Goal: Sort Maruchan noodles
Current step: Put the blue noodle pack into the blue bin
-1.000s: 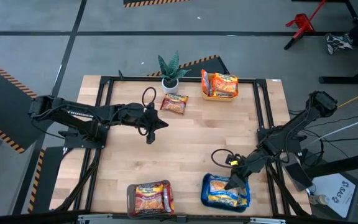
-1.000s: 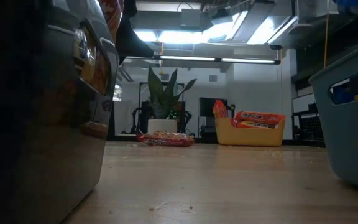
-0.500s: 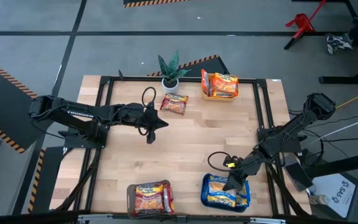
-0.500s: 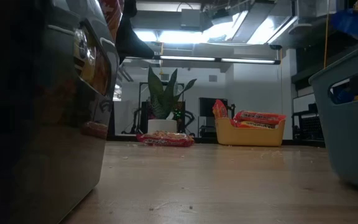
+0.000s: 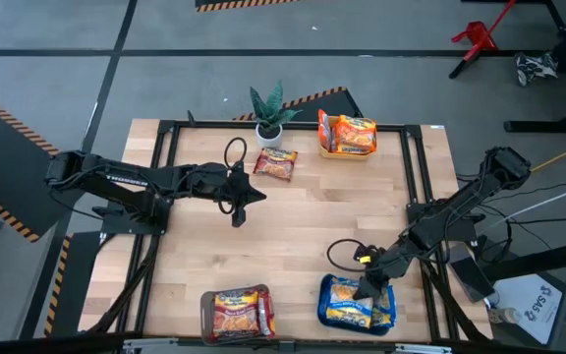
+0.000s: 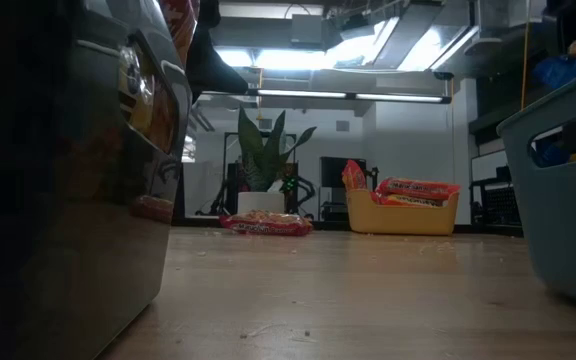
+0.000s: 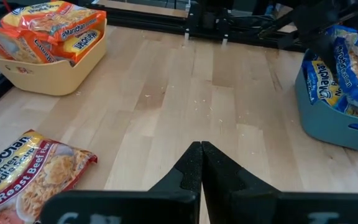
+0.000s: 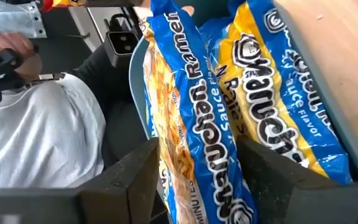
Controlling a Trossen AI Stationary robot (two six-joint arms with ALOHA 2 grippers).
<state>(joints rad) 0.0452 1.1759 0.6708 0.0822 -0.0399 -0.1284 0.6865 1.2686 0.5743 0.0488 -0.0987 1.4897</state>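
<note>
A teal tray (image 5: 324,295) at the table's near right holds blue Maruchan packets. My right gripper (image 5: 366,291) is over it, open, its fingers on either side of one blue packet (image 8: 188,112) that stands on edge beside another blue packet (image 8: 278,106). In the low view this packet's top (image 6: 568,70) shows above the tray wall (image 6: 558,200). My left gripper (image 5: 249,194) hovers shut over the table's middle left, touching nothing. A loose red packet (image 5: 276,163) lies flat at the far middle. My right gripper has one finger (image 8: 135,177) on each broad face of the upright blue packet, coming slanting down from the table's right. I cannot tell whether either finger touches it. The packet's lower part is down in the teal tray.
A yellow tray (image 5: 347,152) with orange packets stands at the far edge, a potted plant (image 5: 269,113) left of it. A brown tray (image 5: 207,313) with red packets is at the near edge. A person (image 8: 42,124) sits beyond the table's near right. Bare wood lies between.
My right gripper has sunk a little over the teal tray. The blue packet at it has come down, from well above the tray wall to just over its rim in the low view.
</note>
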